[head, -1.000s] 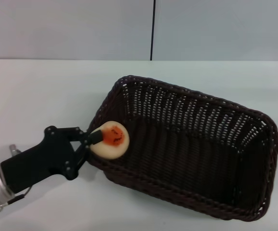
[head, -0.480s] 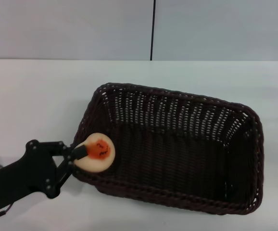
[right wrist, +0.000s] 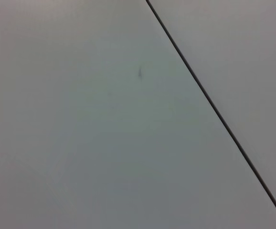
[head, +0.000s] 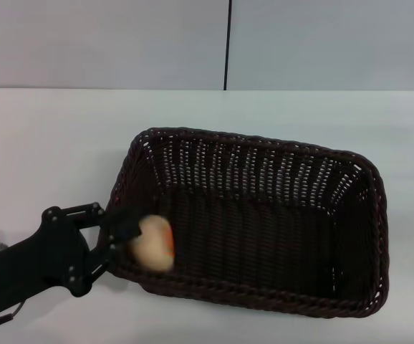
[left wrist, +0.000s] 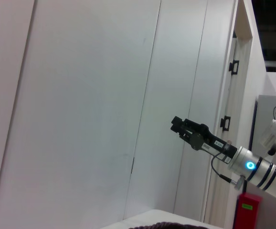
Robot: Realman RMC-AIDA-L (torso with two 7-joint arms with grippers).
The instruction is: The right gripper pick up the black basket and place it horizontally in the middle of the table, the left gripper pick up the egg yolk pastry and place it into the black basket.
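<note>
The black basket (head: pixel 264 236) lies lengthwise across the middle of the white table (head: pixel 49 143), its opening up. My left gripper (head: pixel 117 240) is at the basket's left end, its fingers slightly parted over the rim. The egg yolk pastry (head: pixel 155 244) shows as a pale blur just inside the basket's left wall, right beside the fingertips and free of them. My right gripper (left wrist: pixel 178 125) is out of the head view; the left wrist view shows it raised high, far off, on its white arm. A sliver of the basket rim (left wrist: pixel 162 225) shows in that view.
A grey wall with a dark vertical seam (head: pixel 228 43) stands behind the table. Bare white tabletop lies around the basket on the left, behind it and to the right. The right wrist view shows only the wall and a seam (right wrist: pixel 214 109).
The basket turned and slid left to lie more level. The left gripper's fingers parted, and the pastry left them and dropped past the rim into the basket's left end.
</note>
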